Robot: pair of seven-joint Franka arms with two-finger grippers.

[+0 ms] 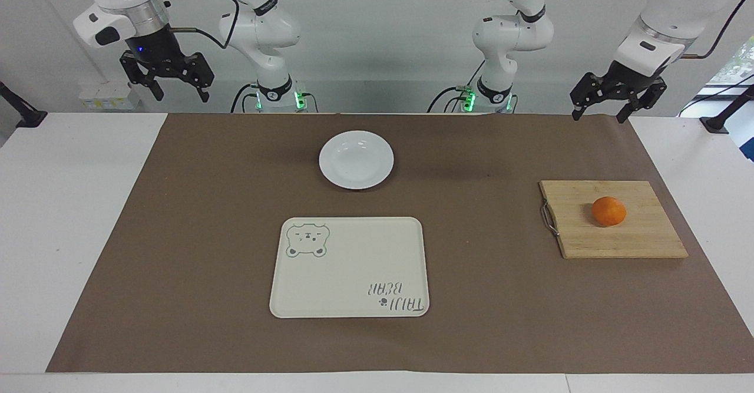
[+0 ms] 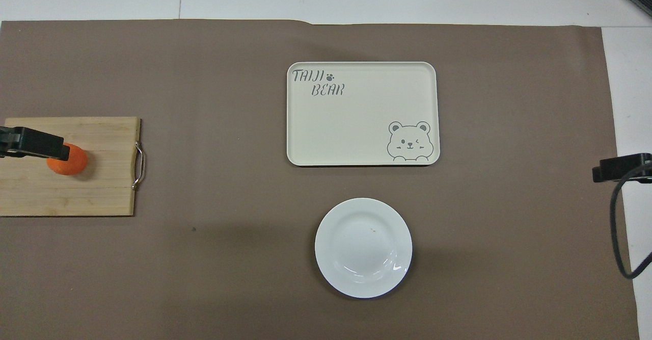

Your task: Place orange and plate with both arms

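A small orange [image 1: 608, 211] [image 2: 69, 160] rests on a wooden cutting board [image 1: 630, 241] [image 2: 97, 192] toward the left arm's end of the table. The white plate [image 1: 356, 159] [image 2: 363, 247] lies bare on the brown mat, nearer to the robots than the cream tray. My left gripper [image 1: 597, 116] hangs open and holds nothing, high over the table by the cutting board. In the overhead view one of its fingers [image 2: 35, 144] covers part of the orange. My right gripper [image 1: 181, 95] hangs open and holds nothing above the table's edge at the right arm's end.
A rectangular cream tray [image 1: 353, 228] [image 2: 361, 70] with a bear drawing lies mid-mat, nothing on it. A brown mat [image 1: 500, 322] covers most of the white table. The cutting board has a metal handle [image 1: 548, 218] facing the table's middle.
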